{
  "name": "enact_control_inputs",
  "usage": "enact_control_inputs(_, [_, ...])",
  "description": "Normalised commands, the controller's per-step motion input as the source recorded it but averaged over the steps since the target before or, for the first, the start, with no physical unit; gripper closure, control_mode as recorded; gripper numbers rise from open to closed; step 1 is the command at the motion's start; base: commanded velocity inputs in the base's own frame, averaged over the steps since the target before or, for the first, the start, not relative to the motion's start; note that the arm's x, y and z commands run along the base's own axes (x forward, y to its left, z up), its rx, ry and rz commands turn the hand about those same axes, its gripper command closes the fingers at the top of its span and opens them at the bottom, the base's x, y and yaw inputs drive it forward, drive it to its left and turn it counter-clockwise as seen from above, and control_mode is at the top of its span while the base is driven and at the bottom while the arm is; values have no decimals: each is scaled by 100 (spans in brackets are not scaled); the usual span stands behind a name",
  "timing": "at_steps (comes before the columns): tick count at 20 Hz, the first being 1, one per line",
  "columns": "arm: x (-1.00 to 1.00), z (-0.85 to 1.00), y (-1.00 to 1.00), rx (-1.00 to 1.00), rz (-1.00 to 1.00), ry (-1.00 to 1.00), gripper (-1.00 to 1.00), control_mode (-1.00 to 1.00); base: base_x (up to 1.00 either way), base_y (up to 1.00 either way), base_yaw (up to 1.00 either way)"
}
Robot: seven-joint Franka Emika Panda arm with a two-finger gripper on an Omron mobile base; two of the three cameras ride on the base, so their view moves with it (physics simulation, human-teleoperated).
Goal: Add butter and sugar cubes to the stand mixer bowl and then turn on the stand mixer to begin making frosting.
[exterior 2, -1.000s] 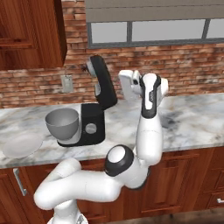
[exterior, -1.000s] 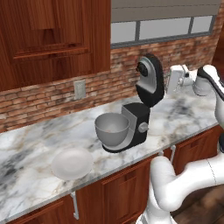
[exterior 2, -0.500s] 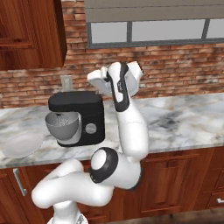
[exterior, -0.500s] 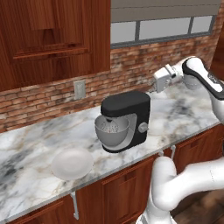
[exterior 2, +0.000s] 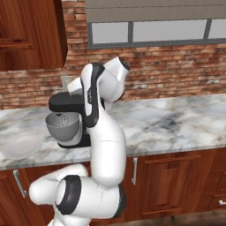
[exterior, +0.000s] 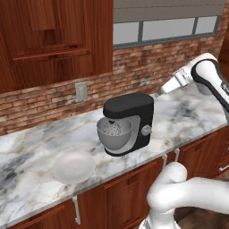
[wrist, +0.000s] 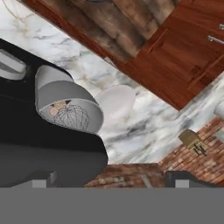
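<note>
Mixer (exterior: 129, 123) head now down over bowl (exterior: 114, 133), near counter (exterior: 36, 147) edge; fingers (wrist: 109, 181) released, seemingly behind it.

Black stand mixer (exterior: 129, 123) head lowered; grey stand mixer bowl (exterior: 114, 133) seated beneath.

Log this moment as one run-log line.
stand mixer: head down over stand mixer bowl | gripper: open, empty, behind mixer | plate: empty
</note>
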Motion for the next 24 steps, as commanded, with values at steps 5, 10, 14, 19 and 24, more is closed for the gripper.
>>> enact_control_inputs(5, [-100,22,-29,0,0,-44,-100,-100,0,0,0])
enact_control_inputs(10, [-97,0,-6,6,-2,-10,-100,-100,0,0,0])
enact_control_inputs(14, [-76,0,-19,12,1,0,-100,-100,0,0,0])
enact_control_inputs(19, [-45,0,-52,30,5,15,-100,-100,0,0,0])
enact_control_inputs(24, [-27,0,-60,34,4,34,-100,-100,0,0,0])
